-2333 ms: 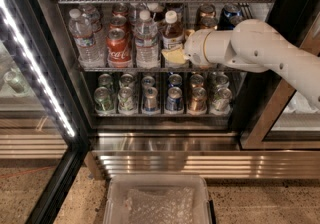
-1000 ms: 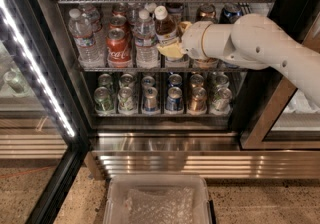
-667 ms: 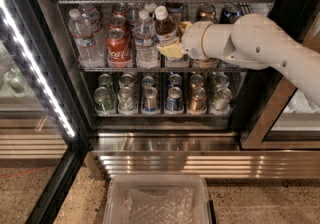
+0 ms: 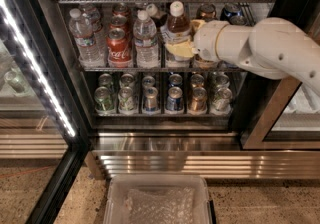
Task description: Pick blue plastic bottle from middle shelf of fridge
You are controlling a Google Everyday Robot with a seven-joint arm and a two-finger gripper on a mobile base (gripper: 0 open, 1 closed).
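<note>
The blue plastic bottle [image 4: 176, 22], brown tea with a white cap, stands on the middle shelf [image 4: 125, 68] of the fridge [image 4: 75, 135], right of centre. My gripper [image 4: 182, 44] reaches in from the right on a white arm. Its yellowish fingers [image 4: 178, 49] are closed around the bottle's lower body. The bottle's neck and cap show above the fingers.
Clear water bottles [image 4: 146, 35] [image 4: 82, 33] and a red cola can [image 4: 118, 45] stand left of the tea bottle. Short cans [image 4: 150, 99] fill the lower tier. The light strip [image 4: 35, 70] runs down the left. A clear plastic bin [image 4: 160, 200] sits on the floor below.
The gripper went up and left to the tea bottle, then shifted slightly right. The bottle's cap has moved right and a little up with it.
</note>
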